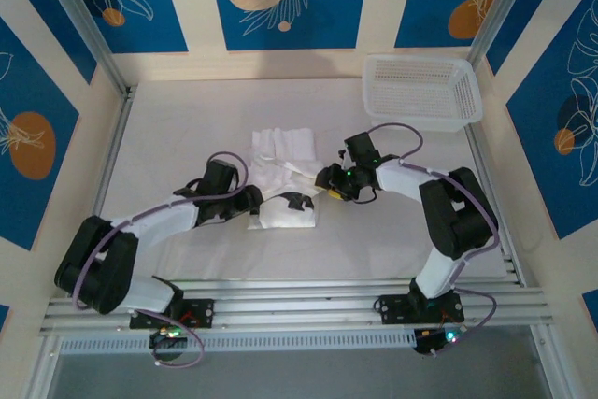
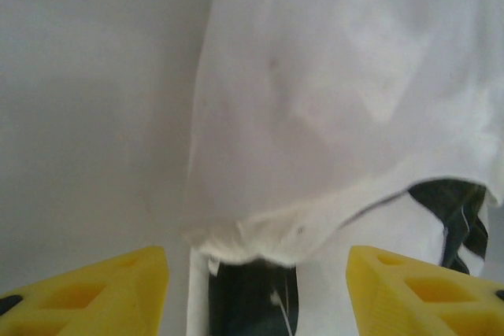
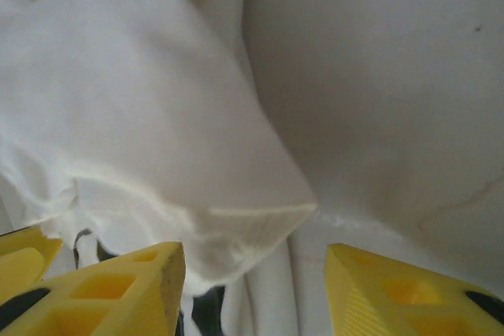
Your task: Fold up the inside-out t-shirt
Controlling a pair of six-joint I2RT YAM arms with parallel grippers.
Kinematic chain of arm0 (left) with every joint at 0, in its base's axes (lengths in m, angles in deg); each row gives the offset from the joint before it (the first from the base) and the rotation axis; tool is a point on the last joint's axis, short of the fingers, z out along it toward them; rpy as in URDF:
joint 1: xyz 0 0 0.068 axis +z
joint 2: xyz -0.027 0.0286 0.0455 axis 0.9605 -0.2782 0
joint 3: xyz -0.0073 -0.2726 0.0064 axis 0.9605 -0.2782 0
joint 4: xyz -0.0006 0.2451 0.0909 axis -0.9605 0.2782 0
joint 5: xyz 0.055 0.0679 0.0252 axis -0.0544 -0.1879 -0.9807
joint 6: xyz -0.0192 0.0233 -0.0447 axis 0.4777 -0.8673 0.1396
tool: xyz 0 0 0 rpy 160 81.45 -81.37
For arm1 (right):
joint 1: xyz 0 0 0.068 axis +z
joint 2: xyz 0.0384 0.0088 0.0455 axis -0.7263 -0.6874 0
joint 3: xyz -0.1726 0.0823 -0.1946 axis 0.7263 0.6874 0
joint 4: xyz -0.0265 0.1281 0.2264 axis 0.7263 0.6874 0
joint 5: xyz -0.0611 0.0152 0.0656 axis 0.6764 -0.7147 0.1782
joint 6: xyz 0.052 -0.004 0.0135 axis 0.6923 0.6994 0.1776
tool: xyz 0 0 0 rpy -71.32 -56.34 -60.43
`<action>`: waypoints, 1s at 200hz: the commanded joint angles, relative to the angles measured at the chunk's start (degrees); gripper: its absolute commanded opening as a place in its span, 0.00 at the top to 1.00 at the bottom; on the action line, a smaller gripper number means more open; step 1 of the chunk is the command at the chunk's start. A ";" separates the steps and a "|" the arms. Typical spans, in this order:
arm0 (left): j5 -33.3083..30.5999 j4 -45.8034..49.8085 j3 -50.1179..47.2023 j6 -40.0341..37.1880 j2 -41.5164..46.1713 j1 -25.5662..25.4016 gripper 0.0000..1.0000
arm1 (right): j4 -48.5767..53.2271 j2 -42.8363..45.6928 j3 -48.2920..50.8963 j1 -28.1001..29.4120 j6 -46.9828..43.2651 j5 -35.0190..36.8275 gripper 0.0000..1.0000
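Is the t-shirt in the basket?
No, the t-shirt lies on the table, well apart from the basket at the far right corner.

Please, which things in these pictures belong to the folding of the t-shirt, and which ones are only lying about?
Belongs to the job:
t-shirt, crumpled at the middle of the table
left gripper, open at the cloth
right gripper, open at the cloth

Only lying about:
mesh basket, far right corner, apart from the t-shirt

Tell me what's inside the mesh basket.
Just its bare perforated floor; no item shows in the basket. The t-shirt lies outside it. Nothing covers its inside.
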 commanded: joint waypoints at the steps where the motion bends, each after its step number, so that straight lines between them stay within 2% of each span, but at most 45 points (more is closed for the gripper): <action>1: -2.61 -3.62 1.99 1.56 -1.97 0.68 0.45 | -2.89 -0.07 -1.27 0.17 1.40 -2.71 0.63; 16: -1.97 -4.41 2.55 1.37 -2.56 0.75 0.54 | -2.88 0.76 -0.71 0.20 1.42 -2.43 0.78; 36: -2.81 -3.64 3.09 0.71 -2.32 0.85 0.68 | -3.05 1.19 0.26 0.02 1.72 -2.57 0.91; 54: -3.18 -2.39 3.68 0.02 -1.83 1.24 0.74 | -3.33 1.27 0.65 0.15 2.04 -3.48 1.00; 89: -1.97 -1.65 5.12 -0.03 -0.82 2.54 0.95 | -3.60 2.82 -0.35 0.72 3.69 -4.72 1.00; 103: -1.51 -1.48 7.16 -0.15 -0.55 3.58 1.00 | -3.51 3.70 -1.94 0.65 4.76 -4.67 1.00; 142: -0.28 1.95 19.79 -1.60 -6.71 8.25 1.00 | 0.44 -0.42 -11.94 -1.04 5.72 -1.93 1.00; 188: 0.09 -0.93 34.40 -0.93 -22.66 12.79 1.00 | 3.21 -14.79 -29.36 -4.22 2.98 -0.78 1.00; 194: 0.00 -1.17 36.10 -0.74 -24.41 13.27 1.00 | 4.11 -16.64 -32.19 -4.56 2.51 -0.95 0.95; 200: 0.07 -1.28 37.97 -0.60 -26.13 13.73 0.95 | 5.26 -18.56 -35.26 -4.81 1.81 -1.31 0.87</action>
